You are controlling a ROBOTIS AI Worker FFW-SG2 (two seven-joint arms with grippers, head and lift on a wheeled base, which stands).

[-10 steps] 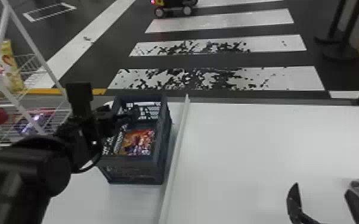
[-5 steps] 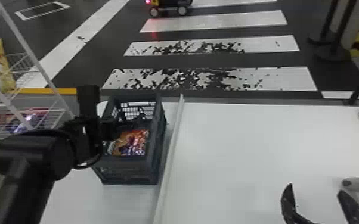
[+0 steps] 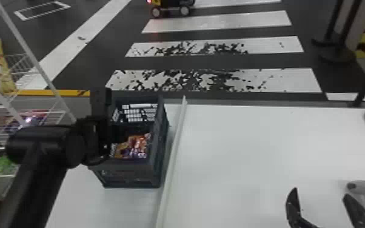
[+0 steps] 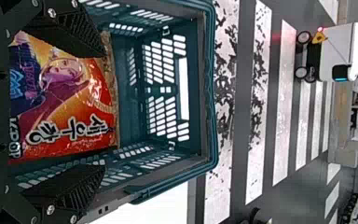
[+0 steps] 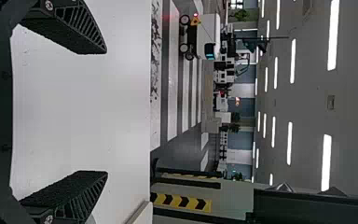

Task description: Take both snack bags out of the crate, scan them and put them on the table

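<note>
"Where was the snack bag (image 4: 70, 102)?"

"Inside the crate (image 3: 127, 177) (a glossy orange-and-red thing, it was), below the left claw (image 3: 119, 134)."

"Was that claw gripping it?"

"No, its fingers stood wide apart, holding nothing."

"And the right claw (image 3: 320, 195)?"

"Spread wide and empty, over the worktop (image 3: 251, 151)."

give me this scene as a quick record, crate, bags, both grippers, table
crate: dark blue-green slotted plastic crate, left of the long white raised strip
bag: shiny red-orange snack bag with a printed figure, inside the crate
second bag: cannot tell
left gripper: black, open, at the crate, fingers spread over the bag
right gripper: black, open and empty, above the table's right part
table: smooth white top, under the crate
scanned: cannot tell
</note>
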